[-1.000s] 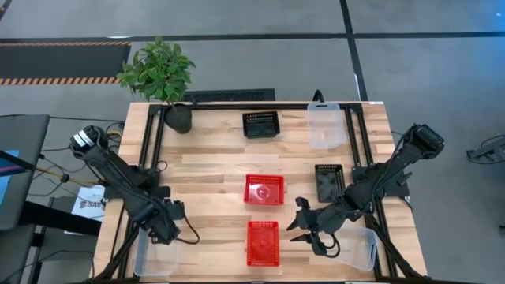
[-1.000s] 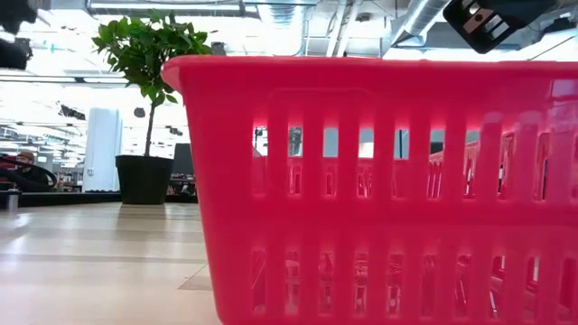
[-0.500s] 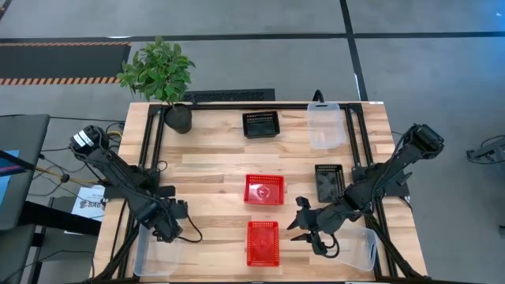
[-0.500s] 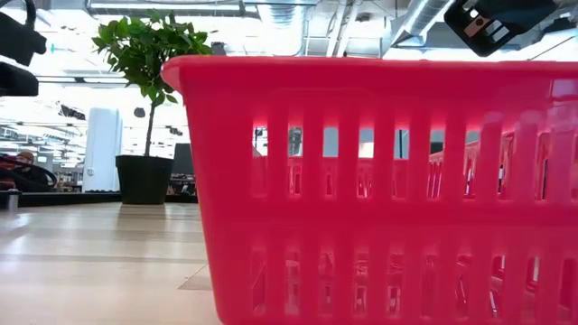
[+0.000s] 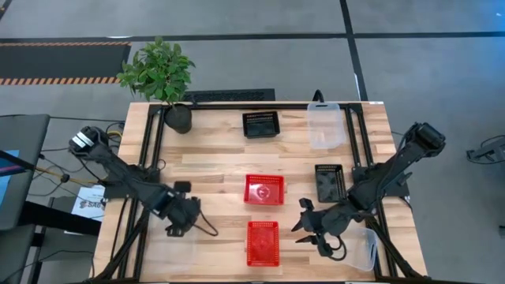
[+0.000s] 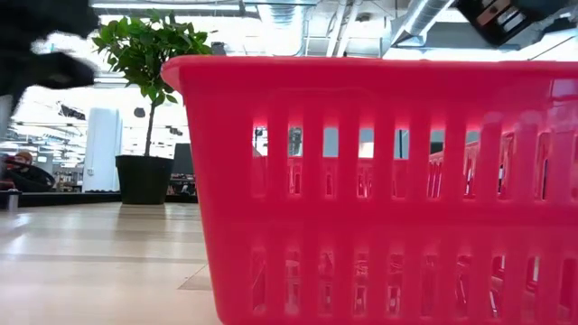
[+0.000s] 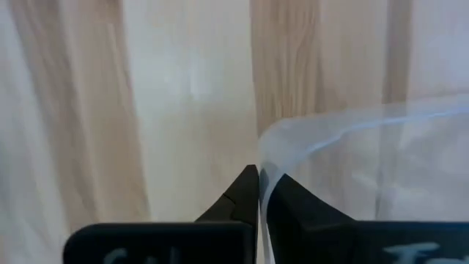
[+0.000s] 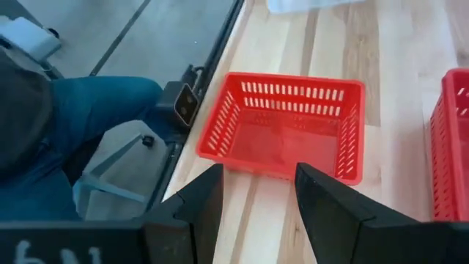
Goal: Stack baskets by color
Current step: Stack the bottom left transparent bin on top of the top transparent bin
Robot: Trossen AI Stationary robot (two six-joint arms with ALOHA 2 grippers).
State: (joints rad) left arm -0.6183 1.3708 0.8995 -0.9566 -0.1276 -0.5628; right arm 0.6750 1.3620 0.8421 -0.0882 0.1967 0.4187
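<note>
On a wooden tabletop, the left tool is pinched shut on the thin rim of a clear bin near the front left corner. The right tool, fingers spread and holding nothing, hovers just beside the front red basket, with a clear bin on its other side. A second red basket sits mid-table, two black baskets and another clear bin lie farther back.
</note>
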